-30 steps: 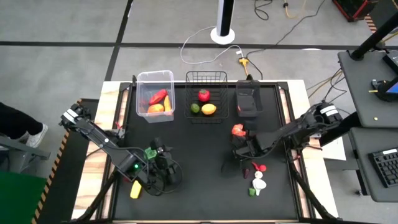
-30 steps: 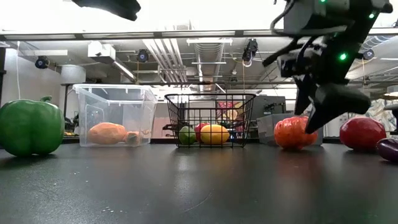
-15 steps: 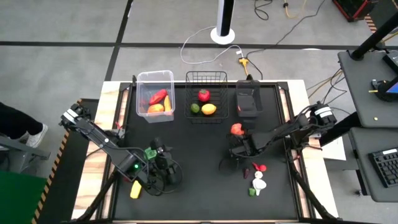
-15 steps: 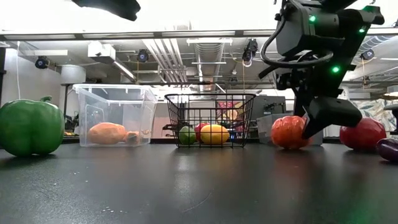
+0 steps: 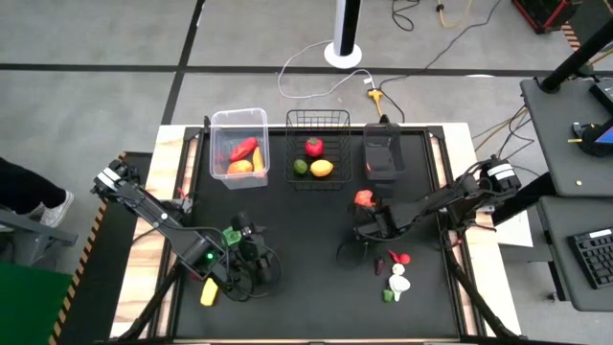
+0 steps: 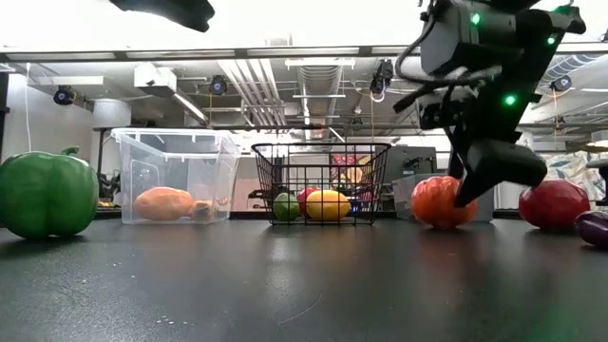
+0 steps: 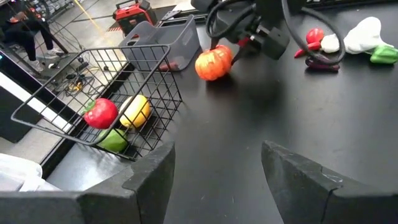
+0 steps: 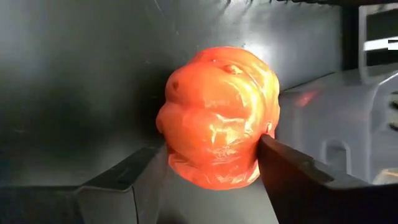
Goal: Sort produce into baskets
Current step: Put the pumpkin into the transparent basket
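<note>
arms (image 5: 153,216): dark, jointed | green status lights | black cables | dark fingers (image 8: 298,180)

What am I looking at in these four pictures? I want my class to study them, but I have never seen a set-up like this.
This is a robot with two dark arms at a black table, sorting toy produce into baskets. One picture looks straight down from above, one looks level across the table top, and two come from cameras on the arms' wrists.

At the far edge stand a clear plastic tub, a black wire-mesh basket and a dark smoky bin, the first two already holding some pieces, the bin empty. A green pepper and a few small pieces lie loose.

The right gripper has its fingers on either side of an orange-red fruit on the table beside the bin, touching it. The left gripper waits open and empty near the front.
</note>
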